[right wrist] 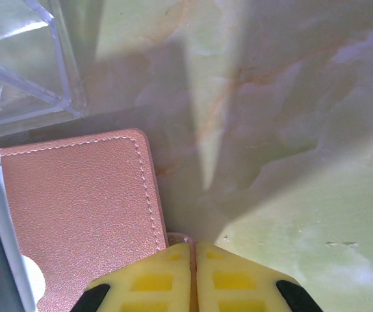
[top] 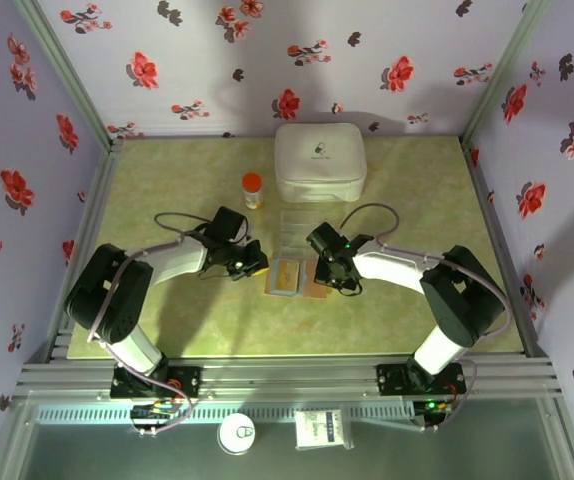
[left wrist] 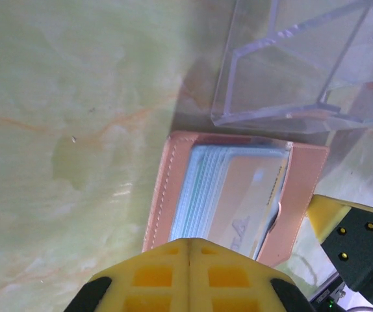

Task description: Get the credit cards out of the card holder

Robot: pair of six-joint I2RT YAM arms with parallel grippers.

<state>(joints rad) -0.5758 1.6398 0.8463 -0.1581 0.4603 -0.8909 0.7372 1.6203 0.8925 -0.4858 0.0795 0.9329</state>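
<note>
Setting: a pale green marbled table (top: pixel 177 330) is sitting between walls that are showing red and dark flower prints.
Card holder: the brown card holder (top: pixel 316 277) is lying flat near the middle of the table, between the two arms and just in front of a clear tray.
Credit cards: the credit cards (top: pixel 285 276) are sitting in the holder's left half. In the left wrist view they (left wrist: pixel 235 201) are lying stacked in the pocket, an orange-yellow card uppermost and teal and pale blue edges peeking out beside it.
Left gripper: the left gripper (top: pixel 254 266) is hovering at the holder's left side. In its own camera the yellow fingers (left wrist: pixel 154 276) are pressing together with nothing between them. Whether they are touching the holder is unclear.
Right gripper: the right gripper (top: pixel 331 276) is reaching in from the right. In its own camera the jaws are closing on a thin brown edge of the holder (right wrist: pixel 76 208), whose stitched leather side is facing up.
Clear tray: the clear tray (top: pixel 302 228) is standing just behind the holder.
White case: a white case (top: pixel 319 160) is resting at the back.
Bottle: a small orange-capped bottle (top: pixel 253 189) is standing upright to the left of the case.
</note>
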